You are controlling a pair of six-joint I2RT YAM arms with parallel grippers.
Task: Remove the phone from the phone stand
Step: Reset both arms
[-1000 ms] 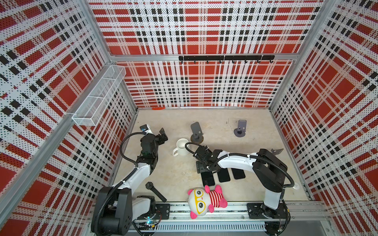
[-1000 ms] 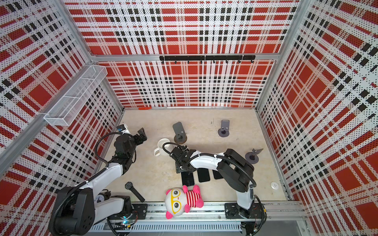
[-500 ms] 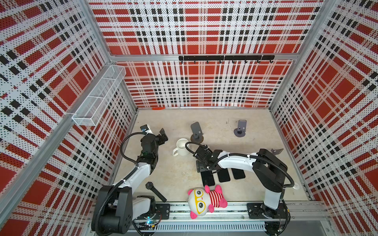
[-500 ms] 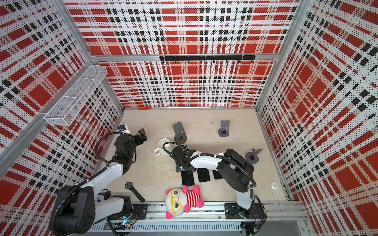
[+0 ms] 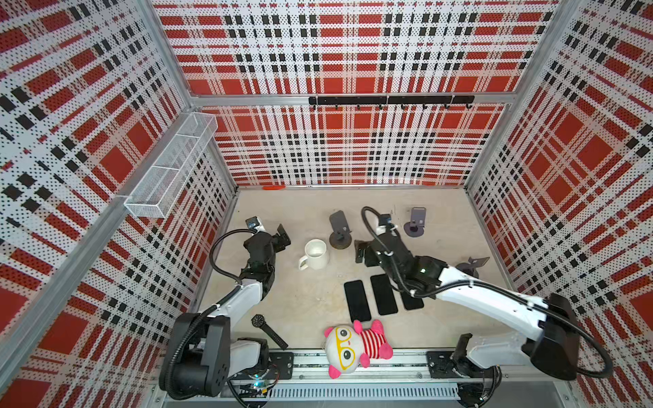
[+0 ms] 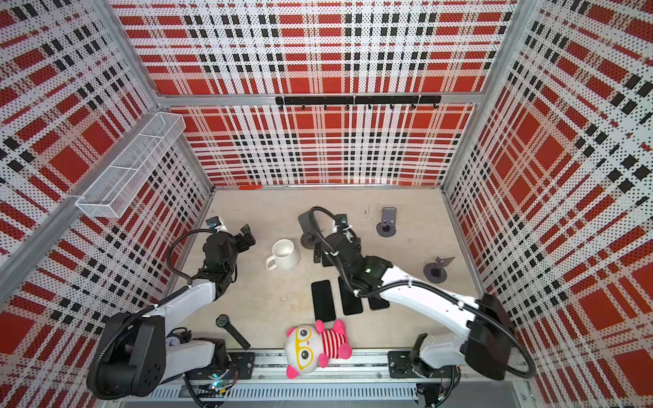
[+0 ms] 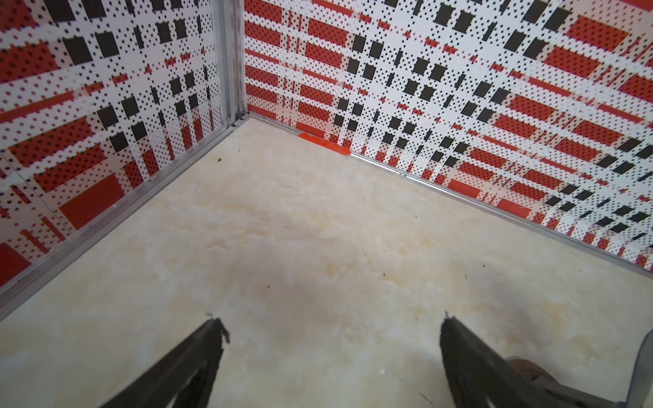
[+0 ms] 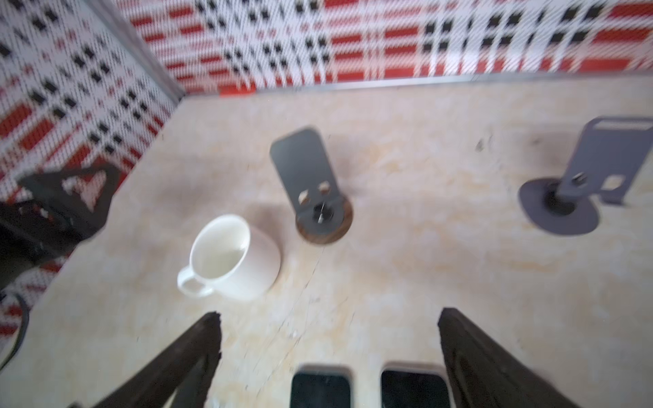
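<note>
- The right wrist view is smeared throughout; two phones (image 8: pixel 319 388) and the grey stand (image 8: pixel 607 159) run off its edge.
- In both top views, lower centre, the third phone (image 5: pixel 411 303) lies mostly under the right arm (image 5: pixel 477 293).
- In a top view, centre, that arm covers part of the dark stand (image 6: pixel 304 222).

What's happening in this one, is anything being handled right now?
Nothing is being held. The right end effector hangs open above the table, next to a row of three phones lying flat side by side, one partly hidden under the right arm. The three phone stands look empty, so the removal seems done. The left end effector is open too, idle off to the side near a white mug.
</note>
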